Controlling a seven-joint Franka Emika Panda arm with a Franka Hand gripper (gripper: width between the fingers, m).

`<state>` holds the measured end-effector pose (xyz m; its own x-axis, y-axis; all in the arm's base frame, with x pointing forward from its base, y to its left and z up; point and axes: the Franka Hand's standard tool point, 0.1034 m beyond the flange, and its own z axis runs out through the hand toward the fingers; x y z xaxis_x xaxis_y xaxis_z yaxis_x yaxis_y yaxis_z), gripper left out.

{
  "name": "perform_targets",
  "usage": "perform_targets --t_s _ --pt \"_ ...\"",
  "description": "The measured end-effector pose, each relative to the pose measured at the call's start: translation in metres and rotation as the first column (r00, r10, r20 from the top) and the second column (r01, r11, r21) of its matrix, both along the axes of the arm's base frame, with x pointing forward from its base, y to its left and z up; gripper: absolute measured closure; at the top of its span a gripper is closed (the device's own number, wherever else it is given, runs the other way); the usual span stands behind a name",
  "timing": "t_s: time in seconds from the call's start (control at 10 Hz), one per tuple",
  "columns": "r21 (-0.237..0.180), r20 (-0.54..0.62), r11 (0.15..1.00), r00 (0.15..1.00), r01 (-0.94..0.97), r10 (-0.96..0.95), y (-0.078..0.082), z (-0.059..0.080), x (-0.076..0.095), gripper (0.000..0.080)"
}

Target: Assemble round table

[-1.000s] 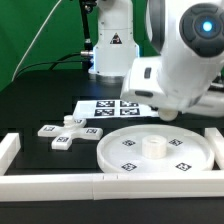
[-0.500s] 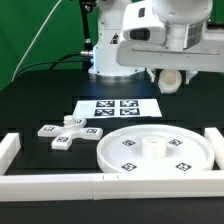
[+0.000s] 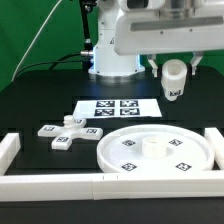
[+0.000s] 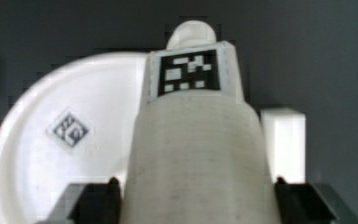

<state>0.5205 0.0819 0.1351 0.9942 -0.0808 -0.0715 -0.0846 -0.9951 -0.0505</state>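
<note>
The short white cylinder leg (image 3: 173, 81) hangs tilted in the air, high above the right rear of the table, with my gripper (image 3: 173, 67) shut on it. In the wrist view the leg (image 4: 197, 120) fills the middle, its tag facing the camera, and dark fingers (image 4: 98, 206) press on both its sides. The large round top (image 3: 112, 160) lies flat near the front, with a raised hub (image 3: 153, 147) at its centre and tags around it. The disc (image 4: 60, 100) also shows beyond the leg in the wrist view. The cross-shaped base (image 3: 68, 131) lies at the exterior view's left.
The marker board (image 3: 118, 107) lies flat behind the round top. White border rails run along the front (image 3: 60, 184), the left (image 3: 8, 150) and the right (image 3: 215, 140). The robot's base (image 3: 110, 55) stands at the back. A green curtain hangs behind.
The arm has lifted and come nearer to the camera, carrying the leg. The leg now hangs in plain view at the exterior view's upper right.
</note>
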Motion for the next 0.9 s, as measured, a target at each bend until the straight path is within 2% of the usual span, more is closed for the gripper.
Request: perform_targets --t_s 0.1,0.2,0.4,0.7,0.9 --pt "0.0 0.08 1.0 0.997 -0.001 0.001 0.001 -0.002 0.001 0.0392" --pt "-0.001 0.105 1.0 0.994 -0.001 0.001 0.001 -0.005 -0.001 0.0392" --pt "-0.004 0.236 1.0 0.972 -0.011 0.012 0.0 -0.006 0.007 0.0392" --pt "-0.048 0.429 0.997 0.9 -0.057 0.072 -0.024 0.006 0.034 0.0392" --pt "-0.066 0.554 0.996 0.829 -0.054 0.082 -0.024 0.006 0.034 0.0392"
